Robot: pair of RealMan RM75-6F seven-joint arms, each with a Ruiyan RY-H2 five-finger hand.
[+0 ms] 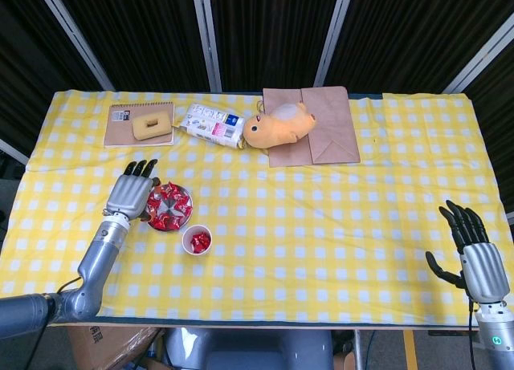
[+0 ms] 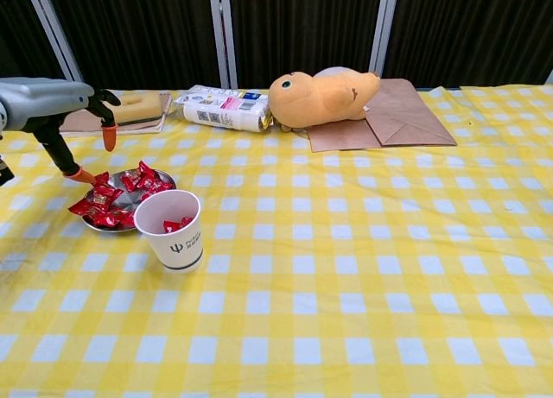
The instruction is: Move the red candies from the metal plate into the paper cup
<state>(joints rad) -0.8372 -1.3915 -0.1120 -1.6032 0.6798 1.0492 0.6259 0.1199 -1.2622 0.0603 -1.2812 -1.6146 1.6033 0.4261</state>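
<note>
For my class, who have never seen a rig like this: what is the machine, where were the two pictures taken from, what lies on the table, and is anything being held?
It is a robot with two metal arms ending in humanlike hands. One camera looks down from its head, the other forward from its chest. On the checked table sit a metal plate of red candies, a paper cup with some candies inside, a notebook bearing a sponge, a packet, a plush toy and a brown bag. The left hand hovers beside the plate, the right hand waits far off; both hold nothing.
</note>
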